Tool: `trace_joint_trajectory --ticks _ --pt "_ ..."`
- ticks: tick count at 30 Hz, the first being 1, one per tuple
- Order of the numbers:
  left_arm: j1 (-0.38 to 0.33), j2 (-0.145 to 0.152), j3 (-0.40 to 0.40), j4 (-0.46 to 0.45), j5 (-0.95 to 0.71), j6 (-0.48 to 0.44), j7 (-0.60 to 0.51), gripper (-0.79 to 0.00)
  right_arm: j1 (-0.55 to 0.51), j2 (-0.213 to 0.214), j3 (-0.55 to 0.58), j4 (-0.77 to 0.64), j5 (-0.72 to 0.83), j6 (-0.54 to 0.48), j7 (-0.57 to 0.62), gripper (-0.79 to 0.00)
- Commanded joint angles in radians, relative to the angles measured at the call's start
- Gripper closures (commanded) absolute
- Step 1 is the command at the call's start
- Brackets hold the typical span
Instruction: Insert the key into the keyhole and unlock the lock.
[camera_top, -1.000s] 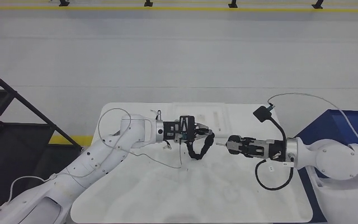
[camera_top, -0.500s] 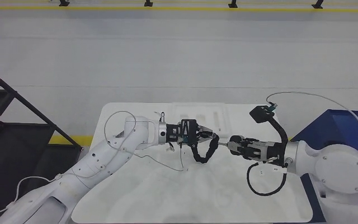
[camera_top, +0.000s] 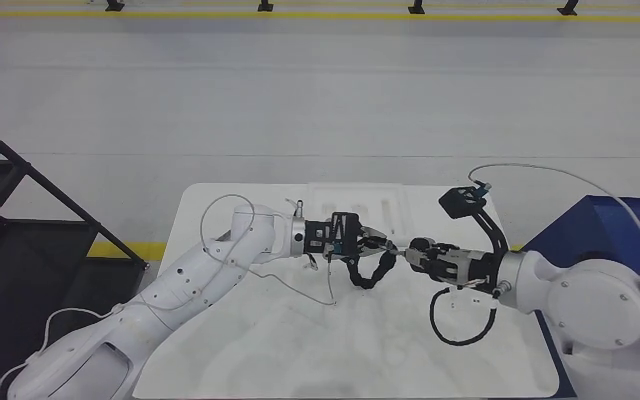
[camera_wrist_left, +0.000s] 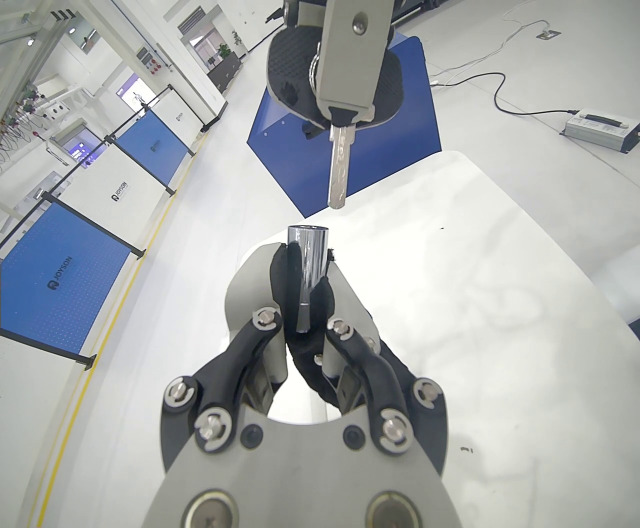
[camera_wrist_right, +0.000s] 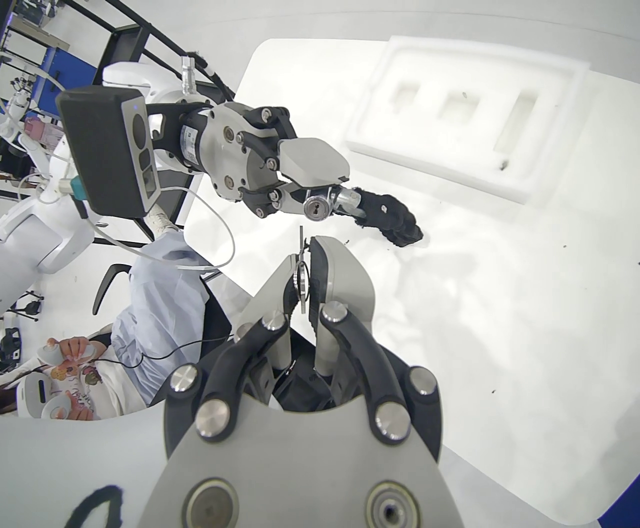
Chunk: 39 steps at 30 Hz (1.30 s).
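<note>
My left gripper (camera_wrist_left: 306, 262) is shut on the lock (camera_wrist_left: 309, 250), a chrome cylinder with a black cable (camera_wrist_right: 392, 220) hanging from it. The round keyhole face (camera_wrist_right: 316, 208) is turned toward the right wrist camera. My right gripper (camera_wrist_right: 306, 256) is shut on the key (camera_wrist_left: 339, 165) by its head, blade out. The blade tip lies roughly in line with the cylinder's end, a short gap away. In the top view the left gripper (camera_top: 378, 243) and right gripper (camera_top: 412, 249) face each other above the middle of the white table (camera_top: 300, 340), with the cable loop (camera_top: 365, 275) drooping below.
A white foam tray (camera_top: 385, 208) with rectangular recesses lies at the table's far side behind the grippers. A blue box (camera_top: 600, 235) stands off the table's right end. The near half of the table is bare.
Both arms have shifted; the left gripper with the lock moved right toward the key, narrowing the gap. The cable loop hangs about the same as before.
</note>
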Motion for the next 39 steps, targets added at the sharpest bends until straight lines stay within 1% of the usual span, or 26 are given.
trace_joint_trajectory --ticks 1,12,26,39 --pt "0.0 -0.003 -0.002 0.002 0.004 -0.004 0.004 0.0 0.004 0.001 -0.004 0.003 -0.002 0.005 -0.004 0.0" --pt "0.01 -0.015 -0.016 -0.001 0.038 -0.015 0.006 0.0 0.011 0.006 -0.015 0.025 -0.013 0.034 -0.021 0.0" --pt "0.026 -0.027 -0.036 -0.009 0.062 -0.024 -0.007 0.0 0.018 0.014 -0.023 0.038 -0.011 0.046 -0.026 0.0" --pt "0.04 -0.04 -0.058 -0.004 0.04 -0.04 -0.027 0.0 0.04 0.018 -0.065 0.03 -0.029 0.069 -0.028 0.0"
